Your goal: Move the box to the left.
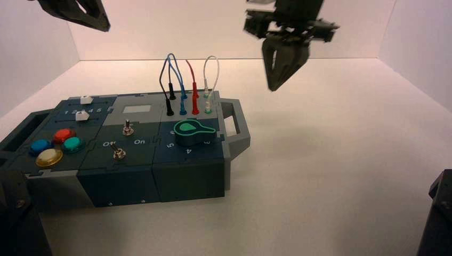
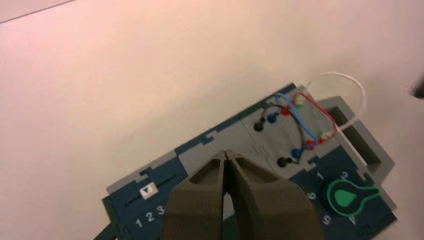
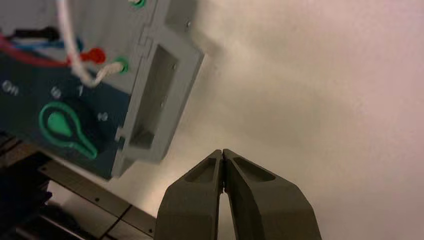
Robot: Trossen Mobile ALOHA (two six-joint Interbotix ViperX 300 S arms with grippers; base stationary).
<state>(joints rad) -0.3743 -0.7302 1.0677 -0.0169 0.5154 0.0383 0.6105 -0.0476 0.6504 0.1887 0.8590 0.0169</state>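
Left gripper [image 2: 227,156] is up in the air over the back-left of the box [image 1: 128,160], jaws pinched together, holding nothing. The box sits on the left half of the white table [image 1: 330,160], turned a bit. On it, going across: coloured buttons [image 1: 56,145], two toggle switches [image 1: 122,141], looped wires [image 1: 189,85] at the back, then the green dial [image 1: 193,132] by the grey handle [image 1: 234,125]. Right gripper [image 3: 222,152] hangs above the table just off that handle, not touching it, jaws closed and empty too.
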